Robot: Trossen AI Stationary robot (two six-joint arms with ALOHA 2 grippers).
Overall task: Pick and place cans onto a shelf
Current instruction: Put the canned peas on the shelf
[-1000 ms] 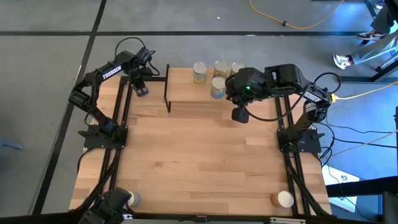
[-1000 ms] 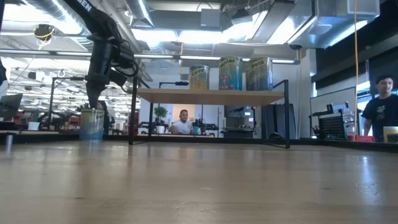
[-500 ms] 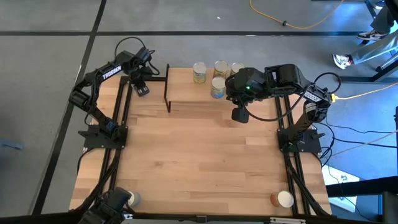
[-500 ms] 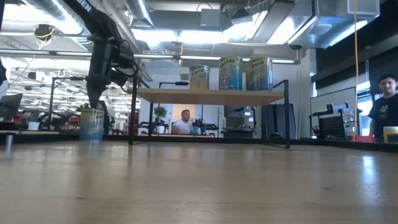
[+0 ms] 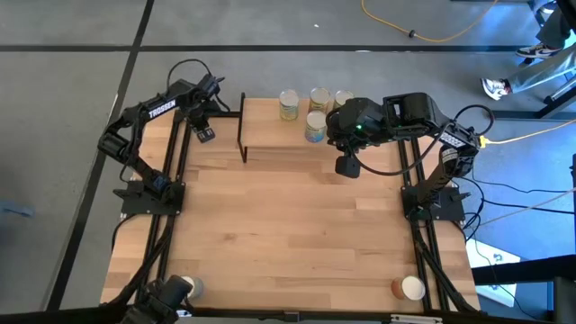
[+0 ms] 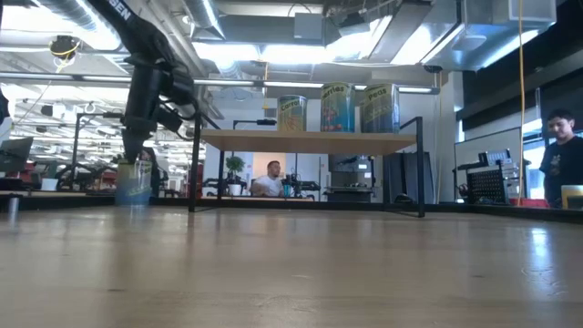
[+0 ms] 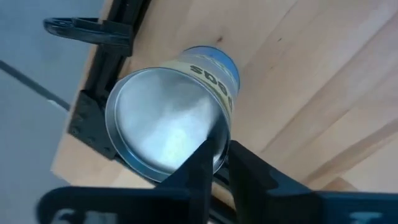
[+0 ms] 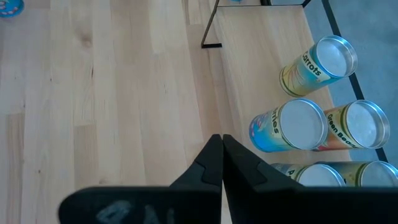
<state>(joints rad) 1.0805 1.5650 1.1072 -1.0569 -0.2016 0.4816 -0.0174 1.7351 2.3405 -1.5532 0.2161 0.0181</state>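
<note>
Left gripper (image 5: 205,132): upper left of the high view, over the table's (image 5: 288,234) far-left corner; fingers pinch the rim of a can (image 7: 168,118), which reads blurred in the low view. Right gripper (image 5: 346,167): upper right of centre, fingers pressed together, nothing held. Shelf (image 6: 310,140): low view centre, five cans (image 6: 339,107) on top.

A can (image 7: 171,118) with a shiny silver top and a yellowish label with some blue sits right at the table's (image 7: 323,74) edge, beside the black rail (image 7: 115,43). The left gripper's (image 7: 217,163) two dark fingers (image 7: 198,171) pinch the can's rim.
</note>
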